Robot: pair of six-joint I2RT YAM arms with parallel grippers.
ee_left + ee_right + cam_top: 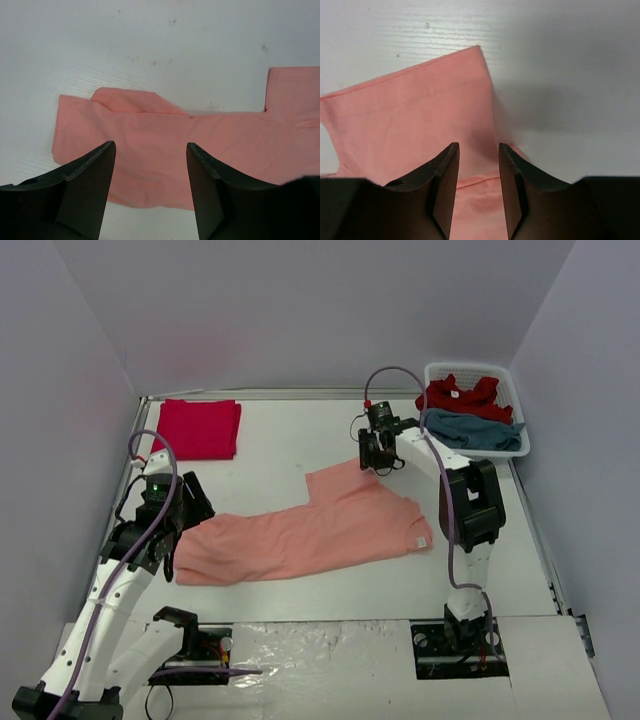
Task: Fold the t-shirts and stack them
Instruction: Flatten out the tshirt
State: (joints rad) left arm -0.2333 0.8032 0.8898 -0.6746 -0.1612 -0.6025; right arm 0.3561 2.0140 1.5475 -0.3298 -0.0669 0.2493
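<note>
Probably limp and light, the salmon t-shirt (310, 530) wants pinching at hem and sleeve; left hand (150, 145) gapes wide, right hand (478, 146) narrower, both empty.

The orange shirt (310, 530) sprawls across the middle of the table (300, 435), leaving bare strips behind and in front of it. A folded red shirt (198, 427) fills the far left corner, and a basket (470, 367) of clothes fills the far right. The right arm (470, 502) stands at the orange shirt's right end. Walls (300, 310) close three sides.
</note>
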